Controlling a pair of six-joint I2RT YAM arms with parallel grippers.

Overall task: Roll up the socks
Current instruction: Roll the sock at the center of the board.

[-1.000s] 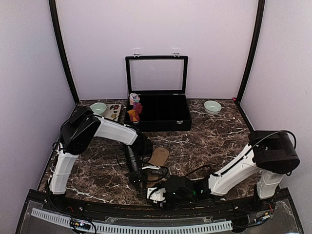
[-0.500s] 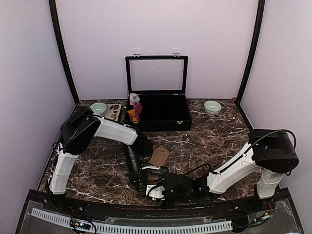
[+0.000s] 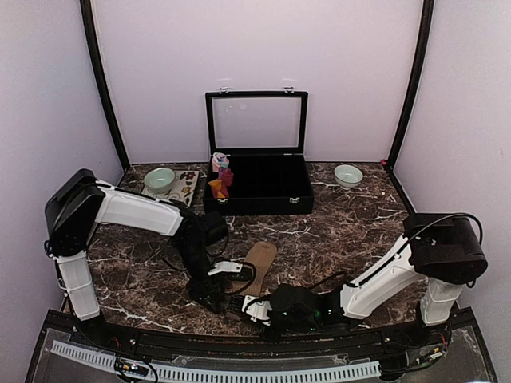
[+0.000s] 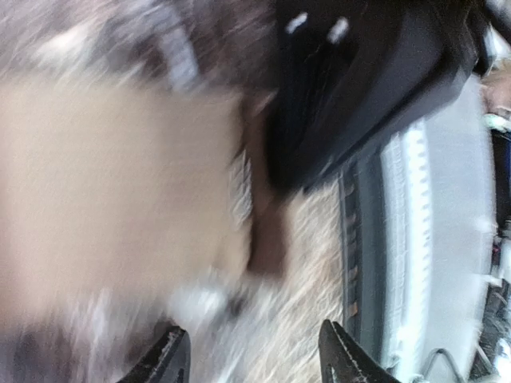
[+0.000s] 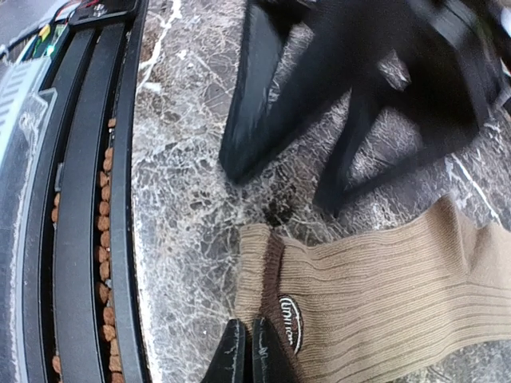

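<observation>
1. Dark marble counter (image 3: 359,223) with white veins, boxed in by plain lilac walls (image 3: 255,48).
2. Far left at the back sits a green bowl (image 3: 160,177), with a small flat tray (image 3: 188,183) just beside it. What's on the tray is too small to make out.
3. Next over, the left gripper (image 4: 254,357) hangs low over the near part of the counter. Its fingers stand well apart with nothing between them. Its wrist view is heavily blurred.
4. At the back middle is a black box (image 3: 275,203) with its glass lid standing upright. A pink and blue bundle (image 3: 219,163) and the red-maroon sock (image 3: 226,179), orange showing below it, are packed into the far-left compartment.
5. The tan sock (image 3: 259,259) lies flat near the front middle, toe pointing toward the box and ribbed cuff toward the arms. A small oval logo shows close to the cuff.
6. The right gripper (image 5: 245,351) is down at that cuff, next to the black edge rail (image 5: 88,199). Its fingers are pressed tight together and look pinched on the cuff's corner, right beside the logo.
7. The two grippers sit near each other over the cuff end.
8. Back right, a pale bowl (image 3: 347,175) sits on its own, well apart from everything.
</observation>
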